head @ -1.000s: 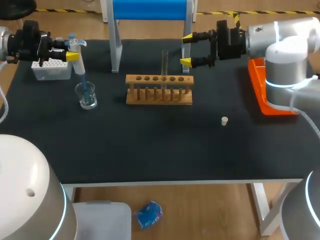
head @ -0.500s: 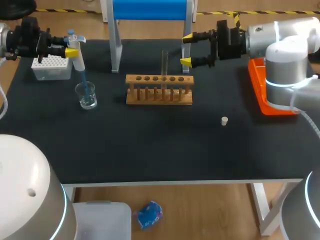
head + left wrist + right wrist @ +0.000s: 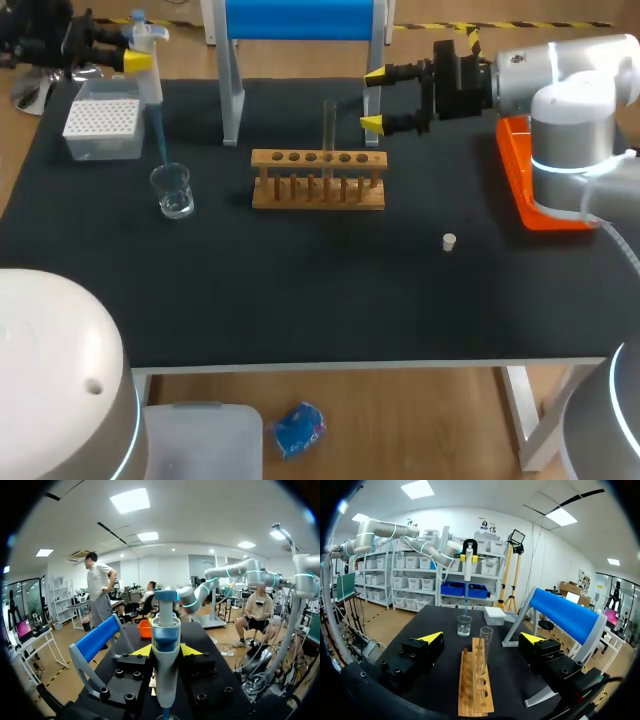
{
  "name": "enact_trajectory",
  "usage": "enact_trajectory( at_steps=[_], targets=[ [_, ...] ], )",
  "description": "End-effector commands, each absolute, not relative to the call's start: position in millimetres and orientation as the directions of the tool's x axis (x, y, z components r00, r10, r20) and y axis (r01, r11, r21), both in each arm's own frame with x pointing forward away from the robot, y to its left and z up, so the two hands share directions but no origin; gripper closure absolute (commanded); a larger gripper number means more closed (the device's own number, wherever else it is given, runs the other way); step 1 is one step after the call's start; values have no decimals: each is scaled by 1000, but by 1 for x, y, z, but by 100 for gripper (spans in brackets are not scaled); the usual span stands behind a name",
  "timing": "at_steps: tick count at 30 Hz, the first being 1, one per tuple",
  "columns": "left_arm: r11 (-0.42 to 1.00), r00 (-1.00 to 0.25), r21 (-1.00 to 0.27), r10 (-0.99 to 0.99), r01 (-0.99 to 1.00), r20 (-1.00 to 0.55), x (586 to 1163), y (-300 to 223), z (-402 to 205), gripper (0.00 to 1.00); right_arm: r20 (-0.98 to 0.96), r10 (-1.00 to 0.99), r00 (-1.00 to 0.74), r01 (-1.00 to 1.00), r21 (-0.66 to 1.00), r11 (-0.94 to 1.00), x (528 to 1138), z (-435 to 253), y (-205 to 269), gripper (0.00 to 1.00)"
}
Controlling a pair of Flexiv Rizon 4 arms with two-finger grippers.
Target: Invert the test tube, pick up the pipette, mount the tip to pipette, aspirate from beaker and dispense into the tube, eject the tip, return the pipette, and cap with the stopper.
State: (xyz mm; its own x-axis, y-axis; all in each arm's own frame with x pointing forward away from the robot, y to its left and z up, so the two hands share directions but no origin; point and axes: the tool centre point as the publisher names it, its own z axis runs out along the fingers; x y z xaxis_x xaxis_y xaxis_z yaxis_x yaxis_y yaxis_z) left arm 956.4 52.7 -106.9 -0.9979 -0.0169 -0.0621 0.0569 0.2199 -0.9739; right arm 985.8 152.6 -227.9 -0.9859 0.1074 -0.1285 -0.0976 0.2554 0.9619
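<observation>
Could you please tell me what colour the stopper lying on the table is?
Off-white; the stopper shows best in the head view.

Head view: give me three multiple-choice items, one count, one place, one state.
1. How many clear glass test tubes stand in the wooden rack? A none B one C three
2. Where is the small white stopper? A in the tube B on the rack C on the black table, apart from the rack
3. The right gripper is: A open, empty B shut on the tube C shut on the stopper
B, a single tube stands upright; C, the stopper lies alone on the table; A, nothing sits between its yellow tips.
</observation>
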Motion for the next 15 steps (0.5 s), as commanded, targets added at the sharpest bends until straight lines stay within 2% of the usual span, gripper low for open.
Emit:
enact_trajectory(
  at_steps=[1, 15],
  targets=[
    [267, -997, -962, -33, 65, -76, 947, 49, -87, 100, -129, 108, -986, -98, 962, 255, 986, -228, 153, 0],
    [269, -996, -960, -33, 75, -87, 945, 45, -78, 100, -129, 108, -986, -98, 962, 255, 986, -228, 153, 0]
  ],
)
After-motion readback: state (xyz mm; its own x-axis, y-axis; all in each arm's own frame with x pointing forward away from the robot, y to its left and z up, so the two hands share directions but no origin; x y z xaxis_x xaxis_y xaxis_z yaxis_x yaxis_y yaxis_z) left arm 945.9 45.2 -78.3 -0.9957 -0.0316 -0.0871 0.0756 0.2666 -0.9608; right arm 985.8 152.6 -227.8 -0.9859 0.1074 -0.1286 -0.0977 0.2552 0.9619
